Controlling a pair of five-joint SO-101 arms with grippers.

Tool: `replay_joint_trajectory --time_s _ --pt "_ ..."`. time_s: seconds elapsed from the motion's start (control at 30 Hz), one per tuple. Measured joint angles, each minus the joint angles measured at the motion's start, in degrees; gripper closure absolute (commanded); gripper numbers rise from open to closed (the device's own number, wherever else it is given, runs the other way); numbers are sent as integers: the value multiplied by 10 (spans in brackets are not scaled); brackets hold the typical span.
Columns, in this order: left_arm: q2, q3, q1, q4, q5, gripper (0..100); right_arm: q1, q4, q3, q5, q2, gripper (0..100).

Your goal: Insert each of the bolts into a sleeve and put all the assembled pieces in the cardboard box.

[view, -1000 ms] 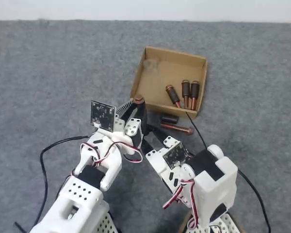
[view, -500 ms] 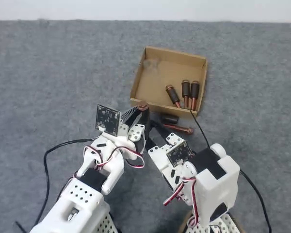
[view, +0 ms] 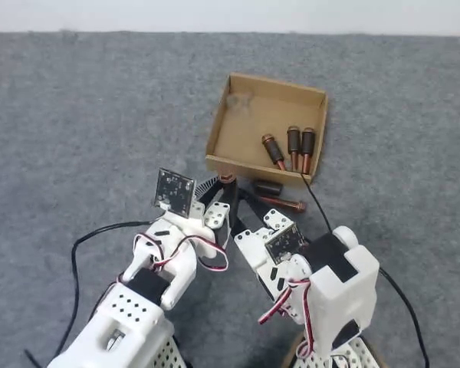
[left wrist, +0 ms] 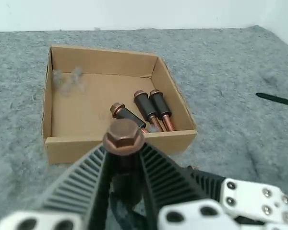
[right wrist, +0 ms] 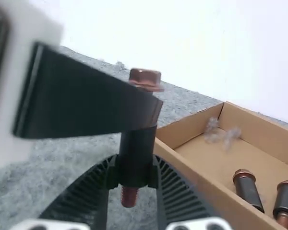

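One copper hex-headed bolt (left wrist: 123,136), pinched by the left end effector (left wrist: 124,152), is seated in a black tubular sleeve (right wrist: 137,153) pinched by the right end effector (right wrist: 134,170), so transfer into the adjacent brown cardboard box (view: 276,84) is judged next.

Even, fairly bright light lies over the grey tabletop (view: 77,115), most likely coming from overhead. Shadows are soft: a faint one sits inside the near wall of the cardboard box (view: 253,169), and weak ones spread under the arms. The white wall (right wrist: 182,38) behind glares almost flat in the right wrist view. The copper bolt (left wrist: 123,136) carries a dull sheen on its head.
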Motion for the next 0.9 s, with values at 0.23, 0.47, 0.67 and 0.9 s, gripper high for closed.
replay_joint_trajectory --time_s 0.23,0.47,0.67,0.9 --pt "-4 13 0 -4 0 987 0 0 0 0 1 991" --pt "-5 13 0 -4 0 987 0 0 0 0 1 991" --pt "-5 13 -4 -4 0 854 0 0 0 0 1 991" --pt "-5 25 -47 -4 0 829 7 0 1 0 1 991"
